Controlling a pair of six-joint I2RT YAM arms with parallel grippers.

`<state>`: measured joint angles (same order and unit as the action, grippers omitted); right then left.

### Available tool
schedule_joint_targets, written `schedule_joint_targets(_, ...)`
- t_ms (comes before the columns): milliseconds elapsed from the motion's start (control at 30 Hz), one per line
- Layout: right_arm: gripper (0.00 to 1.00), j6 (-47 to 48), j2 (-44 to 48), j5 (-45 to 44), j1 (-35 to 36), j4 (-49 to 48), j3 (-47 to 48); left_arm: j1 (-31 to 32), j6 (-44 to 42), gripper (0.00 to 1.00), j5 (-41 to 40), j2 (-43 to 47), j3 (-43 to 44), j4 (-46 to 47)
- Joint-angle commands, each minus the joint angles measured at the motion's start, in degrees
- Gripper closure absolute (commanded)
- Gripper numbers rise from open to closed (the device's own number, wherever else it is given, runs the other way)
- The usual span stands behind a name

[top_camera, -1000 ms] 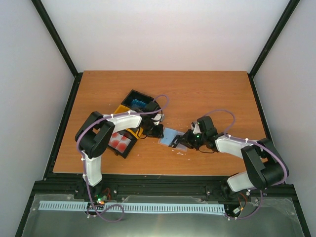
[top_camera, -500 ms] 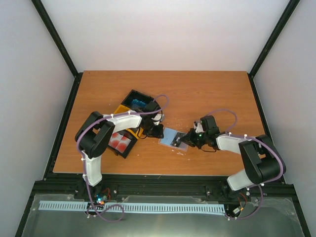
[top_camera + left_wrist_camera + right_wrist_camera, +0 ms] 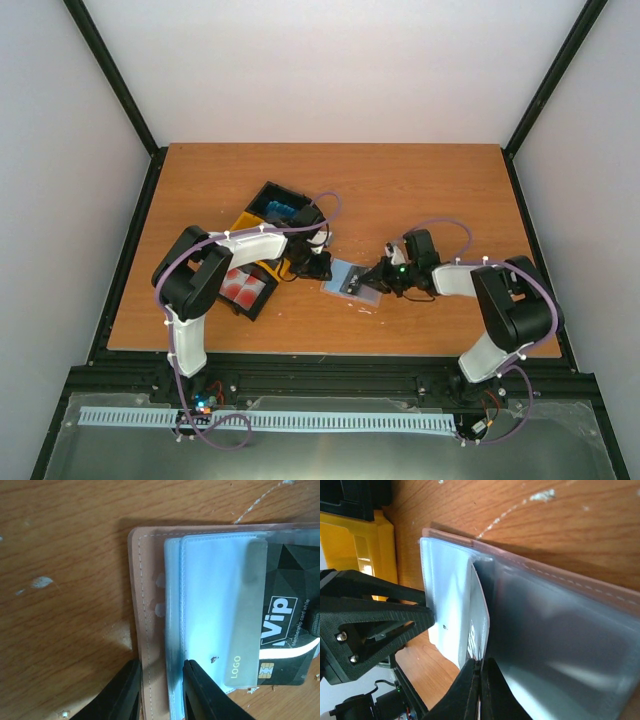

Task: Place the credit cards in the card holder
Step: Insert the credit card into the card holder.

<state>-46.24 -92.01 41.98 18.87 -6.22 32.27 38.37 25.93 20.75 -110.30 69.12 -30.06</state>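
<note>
Left wrist best shows black card (image 3: pixel 287 630)

tan-pink card holder (image 3: pixel 145 605) open flat on table; black vip card (image 3: pixel 287 630) partly inside clear sleeve, perhaps halfway.

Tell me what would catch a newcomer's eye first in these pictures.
Mid-table, both arms meet over the open card holder: the left gripper rests on its tan edge while the shut right gripper pushes a black VIP card into a clear sleeve. Behind the left arm sits a bright black-and-yellow bin tray holding red and blue cards.
</note>
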Motion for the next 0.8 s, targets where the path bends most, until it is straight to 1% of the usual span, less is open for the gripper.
schedule_joint_targets(0, 0.97, 1.47, -2.54, 0.34, -0.28, -0.07, 1.91, 0.92, -0.88, 0.74, 0.59, -0.87, -0.44, -1.49)
schedule_joint_targets(267, 0.97, 0.16, -6.39, 2.22, 0.27, -3.32, 3.36, 0.92, -0.90, 0.74, 0.63, -1.14, -0.05, -1.78)
schedule_joint_targets(567, 0.97, -1.74, -9.18, 1.58, 3.48, -4.96, 4.88, 0.92, -1.21, 0.75, 0.44, -1.31, 0.05, -1.91)
schedule_joint_targets(700, 0.97, -1.41, -9.68, 0.09, 4.38, -3.89, 6.10, 0.92, -1.54, 0.75, 0.15, -1.32, 0.05, -2.14)
schedule_joint_targets(767, 0.95, -0.73, -9.35, -0.98, 4.42, -2.65, 6.58, 0.92, -1.74, 0.75, -0.09, -1.31, 0.04, -2.19)
